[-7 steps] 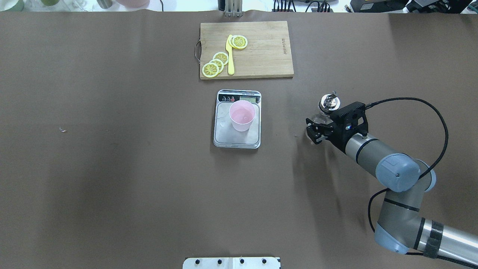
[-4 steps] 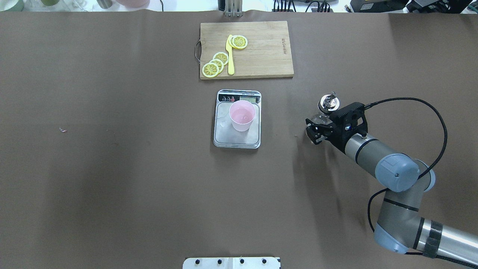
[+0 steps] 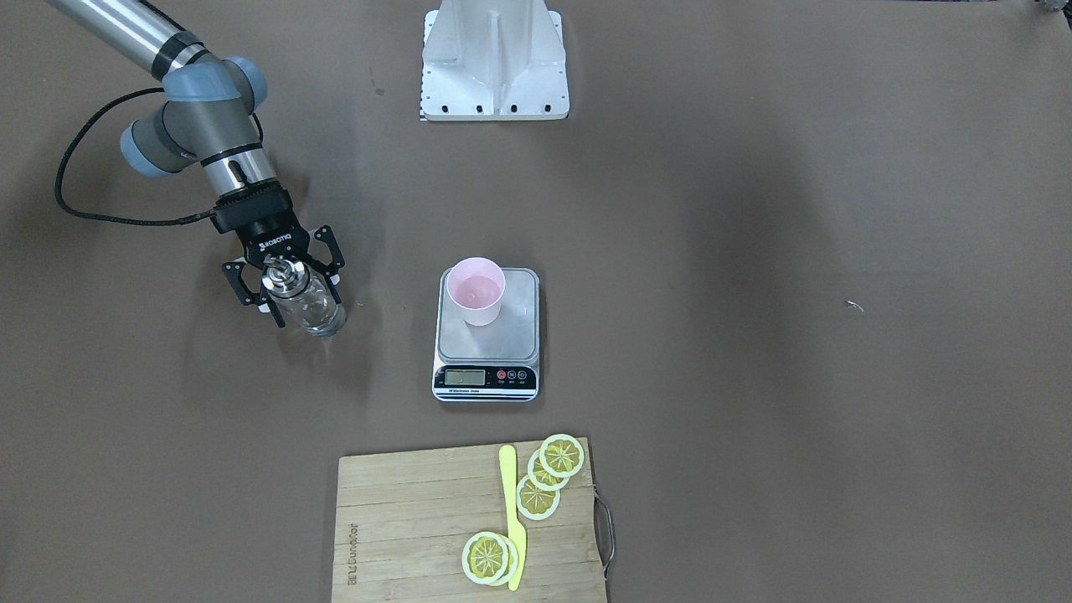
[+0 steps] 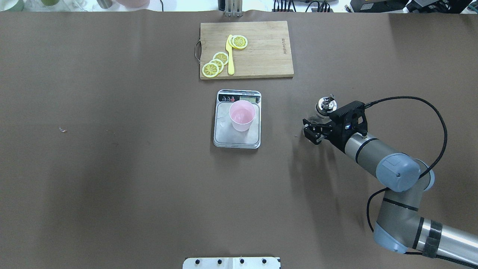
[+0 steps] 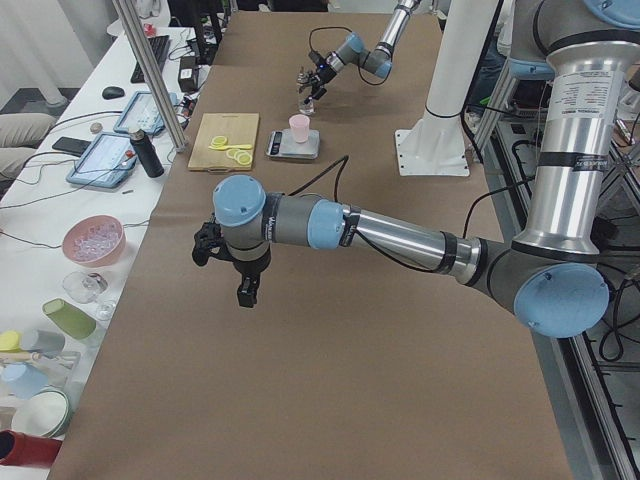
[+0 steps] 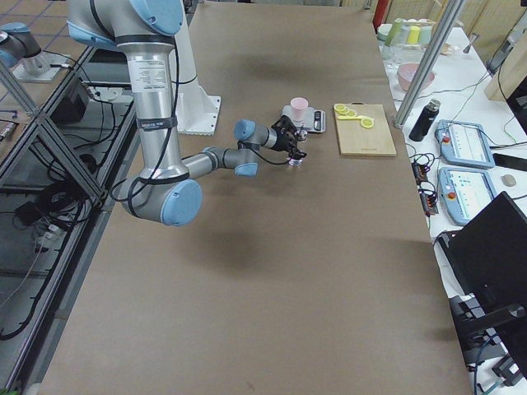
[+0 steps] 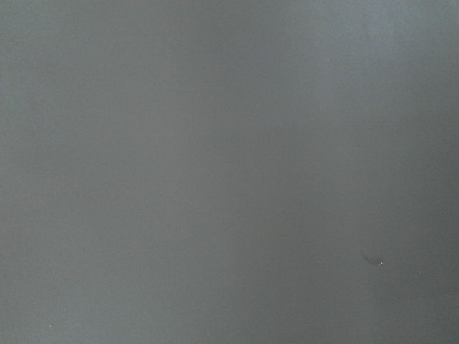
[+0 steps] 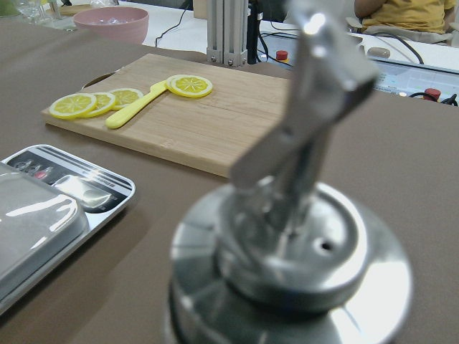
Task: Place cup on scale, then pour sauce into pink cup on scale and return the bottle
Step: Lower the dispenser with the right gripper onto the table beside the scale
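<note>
The pink cup (image 4: 242, 116) stands upright on the silver scale (image 4: 224, 132), at the middle of its plate; both also show in the front view, the cup (image 3: 476, 291) on the scale (image 3: 521, 331). My right gripper (image 4: 310, 129) is opening around the clear glass bottle (image 4: 325, 105) with the metal pourer, which stands upright on the table, right of the scale. The front view shows the fingers on both sides of the bottle (image 3: 308, 308). The right wrist view shows the pourer cap (image 8: 294, 236) large, with the board and scale beyond. My left gripper (image 5: 245, 292) hangs over bare table; I cannot tell whether it is open or closed.
A wooden cutting board (image 4: 265, 52) with lemon slices and a yellow knife (image 4: 230, 56) lies behind the scale. The robot's white base plate (image 4: 231, 262) sits at the near table edge. The left wrist view shows only brown table cover.
My right gripper has barely moved, opening wider around the bottle. The cup and scale have not moved.
</note>
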